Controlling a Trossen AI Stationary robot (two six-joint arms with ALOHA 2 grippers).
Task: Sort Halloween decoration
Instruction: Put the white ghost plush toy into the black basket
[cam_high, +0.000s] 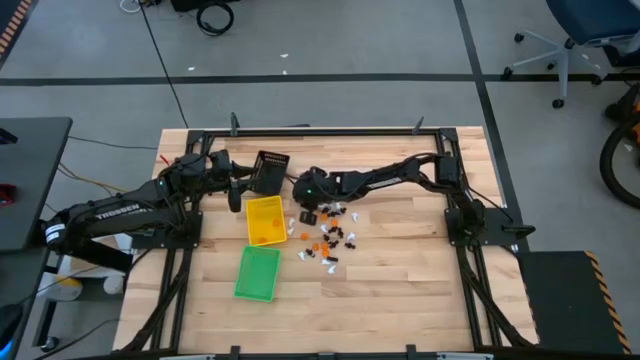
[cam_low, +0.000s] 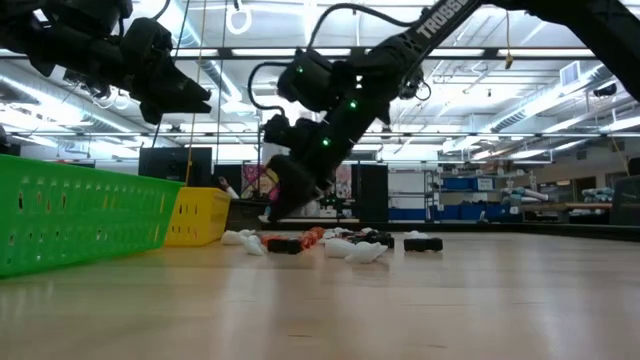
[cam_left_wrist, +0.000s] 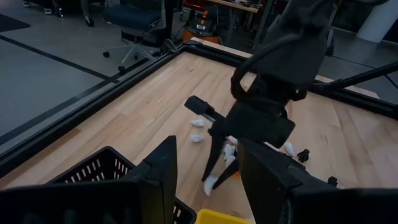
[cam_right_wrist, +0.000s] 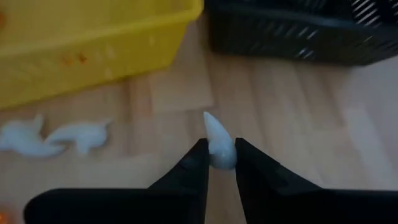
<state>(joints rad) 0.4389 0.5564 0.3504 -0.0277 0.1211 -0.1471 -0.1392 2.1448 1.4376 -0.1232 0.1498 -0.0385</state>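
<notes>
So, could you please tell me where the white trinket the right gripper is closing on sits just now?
The white trinket sits between the right gripper's fingertips in the right wrist view, above bare wood near the yellow tray and black tray.

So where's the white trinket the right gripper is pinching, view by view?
High view: hidden under the right gripper, beside the yellow tray.
Low view: not distinguishable.
Left wrist view: white trinket at the fingertips.
Right wrist view: centre, between the fingers.
Shared landmark: yellow tray.

White trinket (cam_right_wrist: 217, 146); yellow tray (cam_right_wrist: 93, 43); black tray (cam_right_wrist: 298, 28).
</notes>
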